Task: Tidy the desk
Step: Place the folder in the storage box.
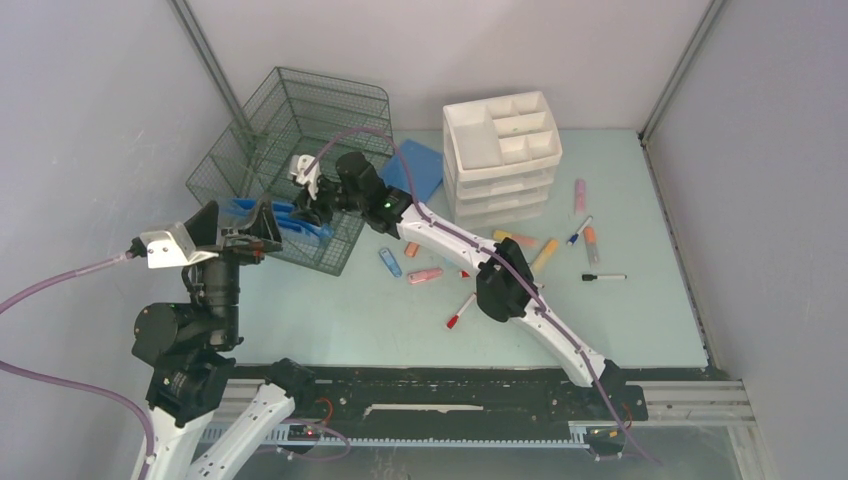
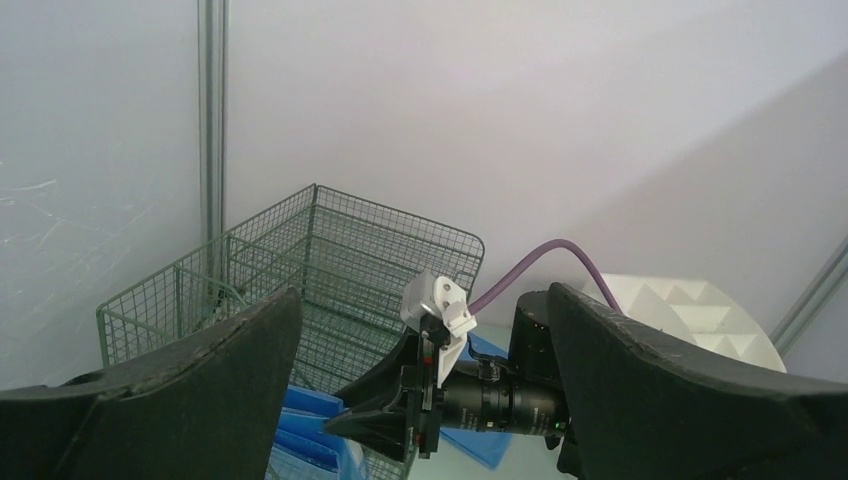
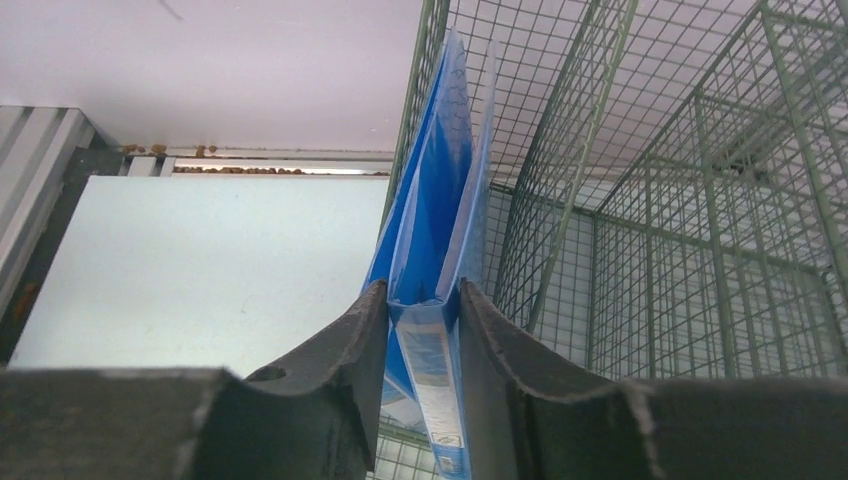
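A blue folder [image 3: 435, 200] stands on edge at the open front of a green wire basket [image 3: 680, 200] on the pale mint desk [image 3: 200, 260]. My right gripper [image 3: 424, 290] has both fingers pressed against the folder's spine. From above, the right gripper [image 1: 305, 205] reaches left across the desk [image 1: 620, 320] to the folder [image 1: 300, 228] at the basket [image 1: 300, 110]. My left gripper [image 1: 268, 228] hovers raised just left of the folder, open and holding nothing. In the left wrist view its wide-apart fingers frame the right gripper [image 2: 345, 420] and the folder [image 2: 305, 435].
A white drawer organizer [image 1: 500, 150] stands at the back centre, with a blue pad [image 1: 415, 170] lying beside it. Several pens, markers and small tubes [image 1: 540, 255] lie scattered over the middle and right. A black rail [image 1: 450, 385] runs along the near edge.
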`<state>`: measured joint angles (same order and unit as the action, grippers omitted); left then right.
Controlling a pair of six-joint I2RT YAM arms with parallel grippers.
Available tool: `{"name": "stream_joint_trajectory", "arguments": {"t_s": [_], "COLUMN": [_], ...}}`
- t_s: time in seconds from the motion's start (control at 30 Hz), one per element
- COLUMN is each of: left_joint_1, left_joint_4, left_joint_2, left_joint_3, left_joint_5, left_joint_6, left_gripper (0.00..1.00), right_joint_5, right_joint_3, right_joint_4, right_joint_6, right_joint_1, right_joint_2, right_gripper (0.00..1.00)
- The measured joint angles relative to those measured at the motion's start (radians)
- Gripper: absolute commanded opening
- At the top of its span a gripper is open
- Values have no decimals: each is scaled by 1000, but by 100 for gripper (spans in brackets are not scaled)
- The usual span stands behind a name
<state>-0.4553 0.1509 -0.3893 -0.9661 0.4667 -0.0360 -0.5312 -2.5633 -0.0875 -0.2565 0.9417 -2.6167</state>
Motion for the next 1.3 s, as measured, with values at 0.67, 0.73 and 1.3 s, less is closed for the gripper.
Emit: {"name": "stream_joint_trajectory", "arguments": {"t_s": [0.67, 0.73, 1.3], "left_joint_1": [32, 35, 66], "left_joint_4": [0, 0, 0], "left_joint_2": [-8, -10, -21], "left_joint_3": [0, 0, 3], "left_joint_5": [-27, -27, -34], "left_joint_6": [-9, -10, -18], "left_gripper": [100, 100, 100], "right_joint_5": [-108, -130, -132], "right_joint_3": [-26, -41, 29], "right_joint_4": [79, 111, 575], "right_joint_6": [-48, -24, 182], "right_joint_1": [-21, -31, -48], "right_joint_2": [-28, -35, -63], "right_gripper": [0, 0, 0]}}
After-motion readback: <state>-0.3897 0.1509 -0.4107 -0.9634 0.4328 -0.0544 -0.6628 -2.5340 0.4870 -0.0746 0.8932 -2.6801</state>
